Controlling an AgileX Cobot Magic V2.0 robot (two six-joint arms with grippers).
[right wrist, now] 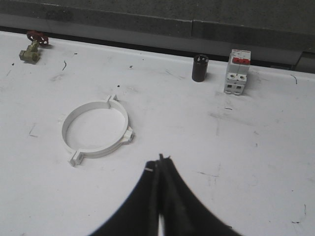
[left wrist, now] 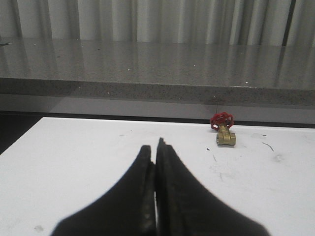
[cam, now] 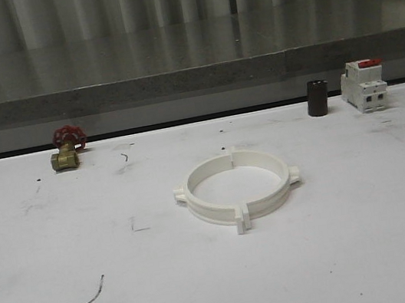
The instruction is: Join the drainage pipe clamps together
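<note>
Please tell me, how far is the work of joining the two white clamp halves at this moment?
It looks essentially done. The two drainage pipe clamps lie on the white table as one closed ring, their end tabs meeting at the near and far seams. Whether the tabs are fully latched cannot be judged. Nothing is in hand: the left claw and right claw are shut, holding nothing, apart from the ring. Nothing visible remains.

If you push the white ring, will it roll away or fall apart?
The white ring probably won't roll, since it lies flat on the table. It looks like thin, hollow plastic, so it likely slides easily and feels light. Seams with tabs show at its front and back, so a hard shove might split the two halves.
</note>
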